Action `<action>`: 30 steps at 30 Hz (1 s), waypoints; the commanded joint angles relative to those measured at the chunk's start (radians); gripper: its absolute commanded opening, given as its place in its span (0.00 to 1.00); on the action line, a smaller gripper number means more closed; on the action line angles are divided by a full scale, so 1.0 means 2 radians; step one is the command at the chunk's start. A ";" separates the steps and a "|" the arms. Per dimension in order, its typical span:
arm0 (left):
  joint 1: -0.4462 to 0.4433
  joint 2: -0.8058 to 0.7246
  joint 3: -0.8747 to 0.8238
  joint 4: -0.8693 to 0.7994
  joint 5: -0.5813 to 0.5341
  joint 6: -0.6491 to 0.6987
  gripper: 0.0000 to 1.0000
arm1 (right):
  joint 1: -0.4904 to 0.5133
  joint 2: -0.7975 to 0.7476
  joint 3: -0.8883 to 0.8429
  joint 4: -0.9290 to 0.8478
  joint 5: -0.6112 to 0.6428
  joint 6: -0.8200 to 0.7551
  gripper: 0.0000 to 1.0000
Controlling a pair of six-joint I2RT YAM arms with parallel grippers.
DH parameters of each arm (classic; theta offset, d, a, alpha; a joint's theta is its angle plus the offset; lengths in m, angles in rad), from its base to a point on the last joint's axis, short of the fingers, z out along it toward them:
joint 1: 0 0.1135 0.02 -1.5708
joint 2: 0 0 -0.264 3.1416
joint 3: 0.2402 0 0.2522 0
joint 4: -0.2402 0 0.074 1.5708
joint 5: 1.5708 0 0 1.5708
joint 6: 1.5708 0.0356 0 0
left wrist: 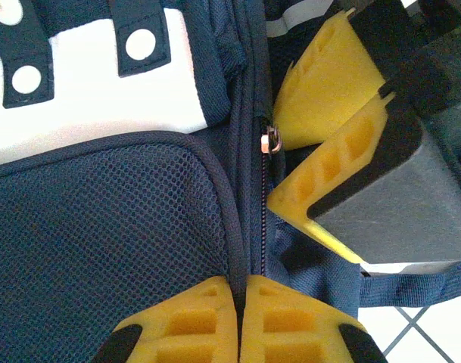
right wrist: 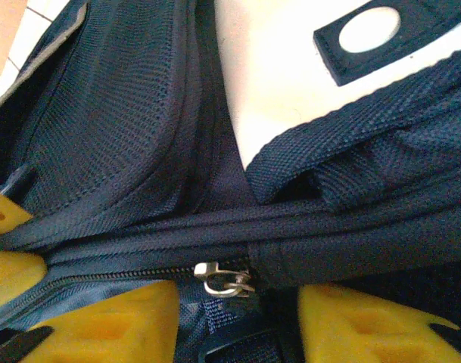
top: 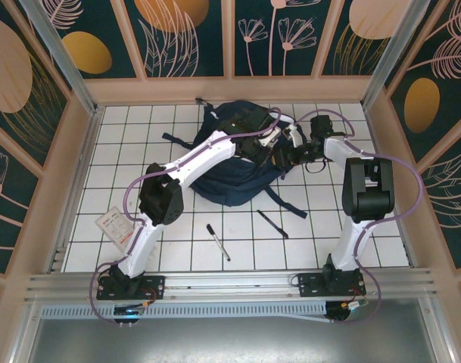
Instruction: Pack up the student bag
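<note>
Left gripper (left wrist: 241,302): its yellow, spongy pads are pressed tight together. A thin fold of the bag's seam is pinched between them.
Right gripper (right wrist: 238,304): its yellow pads stand partly apart, one on each side of the zip pull (right wrist: 224,277). I cannot tell if they touch it.
Zip pull: small, shiny metal, with a little ring.
Student bag (top: 230,189): big, soft and dark blue, lying at the far middle of the table, with both grippers on its top end.
Bag cloth: rough woven fabric, with a net panel (left wrist: 101,227) full of tiny holes, and a smooth white patch (right wrist: 291,76) crossed by dark tabs with round holes.
Table (top: 177,151): white squares with thin dark lines.
Near the bag: two pens (top: 218,242) (top: 273,224) and a flat card (top: 116,227) off to the left.
Walls (top: 56,83): dark green with big drawn leaves and orange blobs, in pale wooden frames.
</note>
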 commanded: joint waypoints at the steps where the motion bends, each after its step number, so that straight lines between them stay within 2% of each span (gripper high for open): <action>1: -0.002 -0.036 0.006 0.045 0.034 0.015 0.00 | 0.007 0.004 0.011 -0.004 -0.004 -0.003 0.31; 4: 0.000 -0.035 0.004 0.053 0.028 0.007 0.00 | 0.006 -0.005 0.007 -0.006 -0.001 -0.001 0.19; 9: 0.009 -0.032 0.004 0.065 0.020 -0.012 0.00 | 0.007 -0.027 -0.006 -0.009 -0.006 0.004 0.09; 14: 0.013 -0.030 0.003 0.072 0.020 -0.022 0.00 | 0.010 -0.044 -0.010 -0.020 -0.028 0.010 0.07; 20: 0.015 -0.028 0.006 0.079 0.024 -0.026 0.00 | 0.039 -0.064 -0.025 -0.031 -0.012 0.017 0.03; 26: 0.020 -0.027 0.007 0.096 0.026 -0.042 0.00 | 0.051 -0.098 -0.072 -0.012 -0.041 0.035 0.00; 30: 0.021 -0.022 0.013 0.109 0.030 -0.054 0.00 | 0.071 -0.124 -0.100 -0.001 -0.088 0.048 0.00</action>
